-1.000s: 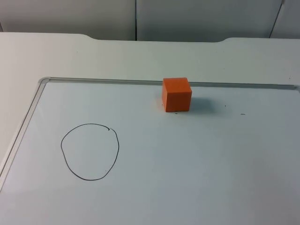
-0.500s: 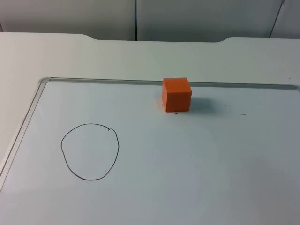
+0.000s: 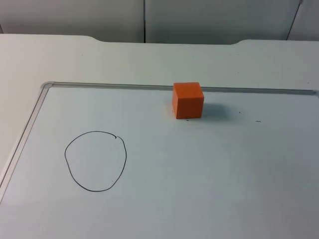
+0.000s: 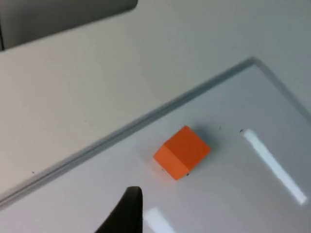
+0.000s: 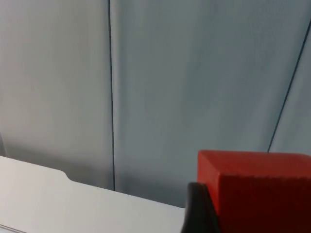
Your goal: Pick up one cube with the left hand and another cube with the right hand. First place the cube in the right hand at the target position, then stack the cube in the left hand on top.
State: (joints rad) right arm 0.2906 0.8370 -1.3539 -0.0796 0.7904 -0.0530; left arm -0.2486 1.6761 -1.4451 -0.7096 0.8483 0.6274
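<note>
Red cube cut off beside right end effector fingertip; grip unclear

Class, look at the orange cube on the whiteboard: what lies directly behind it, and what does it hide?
Behind the orange cube runs the whiteboard's far frame edge, then bare white table and the grey partition wall. The cube covers a short stretch of that frame edge.

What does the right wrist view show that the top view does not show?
Right wrist view: a red cube beside a black fingertip of the right gripper, in front of the grey partition wall. Top view: an orange cube on the whiteboard near its far edge, and a drawn circle with nothing in it. Both share the white table top and the grey wall.
</note>
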